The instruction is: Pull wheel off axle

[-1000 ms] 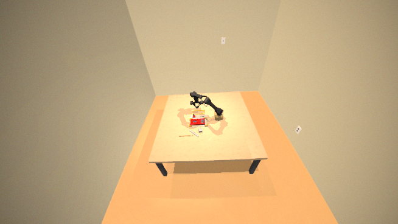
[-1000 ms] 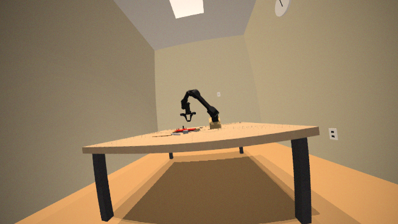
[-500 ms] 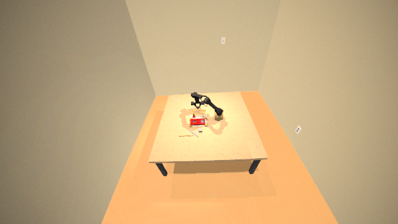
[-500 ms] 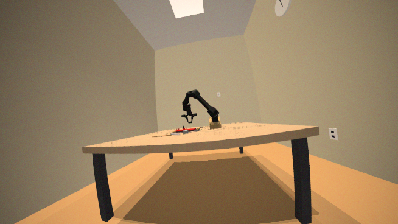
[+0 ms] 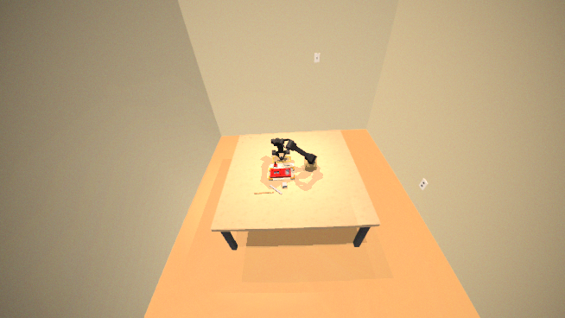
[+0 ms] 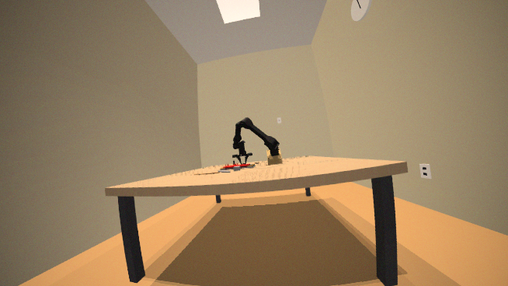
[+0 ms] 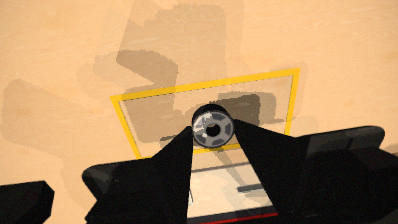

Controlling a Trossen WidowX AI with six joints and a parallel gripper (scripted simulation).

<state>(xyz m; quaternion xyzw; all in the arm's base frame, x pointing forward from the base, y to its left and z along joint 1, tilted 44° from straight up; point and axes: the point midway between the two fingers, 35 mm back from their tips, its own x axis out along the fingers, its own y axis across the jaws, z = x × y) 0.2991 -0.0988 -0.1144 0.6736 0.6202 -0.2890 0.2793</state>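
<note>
In the wrist view my gripper [image 7: 211,126] is shut on a small black wheel [image 7: 213,129] with a grey hub and a centre hole. The wheel hangs over the near edge of the yellow-outlined marked area [image 7: 200,87] on the table. In the top view the gripper [image 5: 281,159] is low over the table just behind the red base plate [image 5: 280,173]. In the exterior view the gripper [image 6: 241,158] hangs a little above the table top near the red plate [image 6: 231,166]. The axle is not clear to me in any view.
A wooden table [image 5: 302,207] [image 6: 311,171] carries the arm's base block [image 5: 310,166] [image 6: 274,158]. A pencil-like stick [image 5: 263,193], a white stick [image 5: 276,189] and a small grey piece [image 5: 284,185] lie in front of the red plate.
</note>
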